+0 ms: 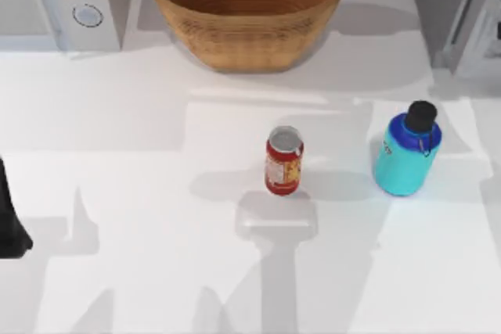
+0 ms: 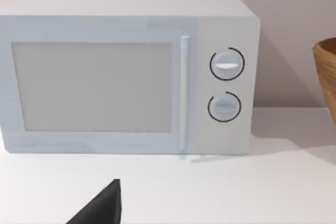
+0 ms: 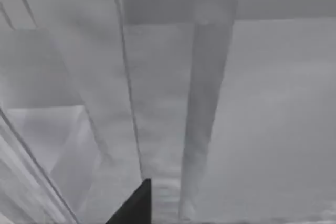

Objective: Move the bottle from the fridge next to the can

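Observation:
The turquoise bottle [image 1: 407, 152], with its dark blue shoulder and black cap, stands upright on the white table, right of centre. The red can [image 1: 283, 162] with a silver top stands at the table's middle, to the bottle's left, with a gap between them. The grey fridge [image 1: 462, 13] is at the back right corner; its grey panels [image 3: 168, 103] are close in the right wrist view. A dark part of my right gripper [image 3: 135, 205] points at those panels. My left arm [image 1: 9, 224] is parked at the table's left edge, and a dark part of my left gripper [image 2: 100, 208] hangs above the table.
A white microwave [image 1: 70, 1] with two round knobs [image 2: 227, 85] stands at the back left. A large woven basket [image 1: 246, 9] sits at the back centre, its edge [image 2: 326, 77] also in the left wrist view. Open white tabletop lies in front of the can and bottle.

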Robot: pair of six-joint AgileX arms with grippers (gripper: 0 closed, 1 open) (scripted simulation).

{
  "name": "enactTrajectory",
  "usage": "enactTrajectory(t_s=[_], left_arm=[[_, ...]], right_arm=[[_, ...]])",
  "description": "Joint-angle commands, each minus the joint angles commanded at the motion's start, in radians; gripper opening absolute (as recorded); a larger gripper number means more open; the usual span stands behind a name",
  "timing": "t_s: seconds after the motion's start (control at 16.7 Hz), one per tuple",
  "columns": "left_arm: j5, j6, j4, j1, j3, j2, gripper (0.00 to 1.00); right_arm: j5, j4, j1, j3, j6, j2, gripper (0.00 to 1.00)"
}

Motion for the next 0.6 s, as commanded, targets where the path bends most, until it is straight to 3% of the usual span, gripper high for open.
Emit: enactTrajectory(t_s=[0.6], left_arm=[[0.000, 0.000, 0.000, 0.000, 0.000, 0.000, 1.00]], right_arm=[[0.005, -0.082, 0.004, 0.397, 0.002, 0.311, 1.00]])
